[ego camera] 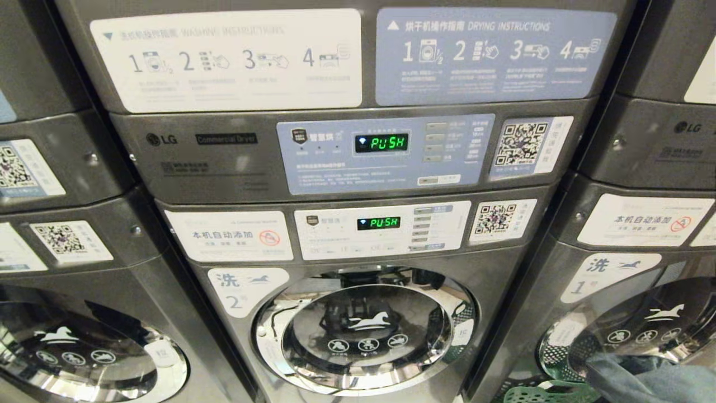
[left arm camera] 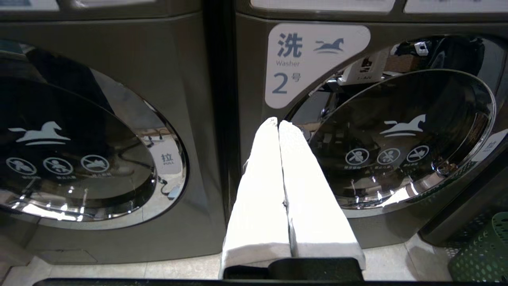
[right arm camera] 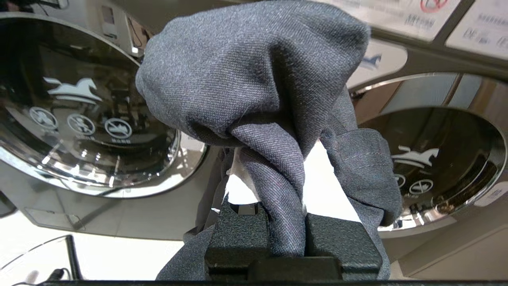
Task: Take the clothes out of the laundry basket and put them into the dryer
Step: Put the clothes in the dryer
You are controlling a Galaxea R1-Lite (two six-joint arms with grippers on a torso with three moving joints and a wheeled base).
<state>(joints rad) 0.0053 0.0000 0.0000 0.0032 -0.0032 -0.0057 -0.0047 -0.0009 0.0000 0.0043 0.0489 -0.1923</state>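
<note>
Denim-like grey cloth is hanging bunched in the right gripper, whose black jaws are pinching a twisted fold of it; in the head view the same garment is showing at about five o'clock, low in the corner, just right of the green laundry basket. The dryer control panel labelled "Commercial Dryer" is sitting at twelve o'clock from the washer door, so the dryer's drum, which is not showing in any view, probably lies up and toward eleven o'clock from the loaded hand. The right arm is judged the nearer one, since it is carrying the load. The left gripper is pointing at the seam beside washer number two with its white fingers pressed together, holding nothing. Counted: one garment in hand, one basket, three round doors across the head view, two lit displays.
</note>
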